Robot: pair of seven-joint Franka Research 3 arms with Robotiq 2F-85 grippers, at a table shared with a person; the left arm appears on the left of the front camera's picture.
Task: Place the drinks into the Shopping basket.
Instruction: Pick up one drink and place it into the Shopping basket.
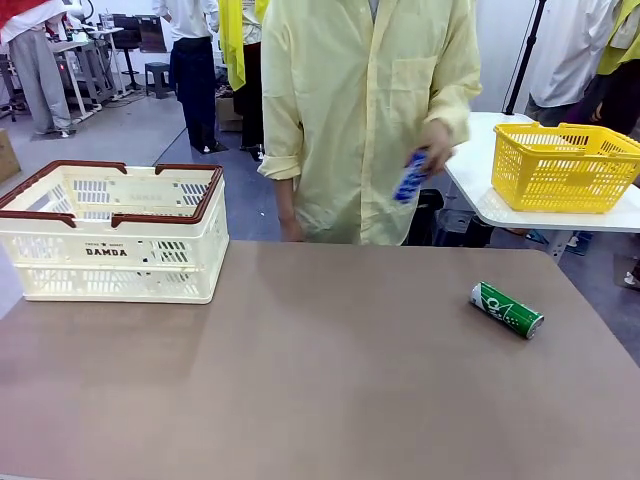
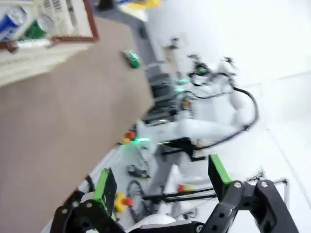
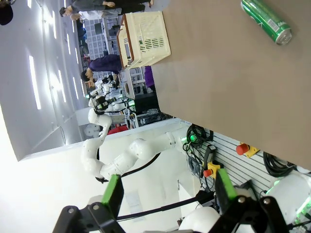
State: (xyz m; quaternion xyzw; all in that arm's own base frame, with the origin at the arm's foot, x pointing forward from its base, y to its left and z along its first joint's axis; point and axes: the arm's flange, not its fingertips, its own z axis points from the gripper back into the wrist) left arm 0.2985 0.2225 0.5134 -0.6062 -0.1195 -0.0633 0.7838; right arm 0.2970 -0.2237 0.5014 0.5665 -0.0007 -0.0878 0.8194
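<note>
As a person's hand [image 1: 436, 143] holds the blue can [image 1: 411, 178] past the surface's [image 1: 320, 390] far edge, likely offering it, left end effector [image 2: 162, 177] and right end effector [image 3: 169, 188] hang fingers apart, empty.

We see a brown worktop [image 1: 330, 380] over a grey floor [image 1: 130, 135]. To the right stands a white table [image 1: 475, 172] bearing a yellow basket [image 1: 565, 168]; a dark stool [image 1: 158, 76] sits far back left.
</note>
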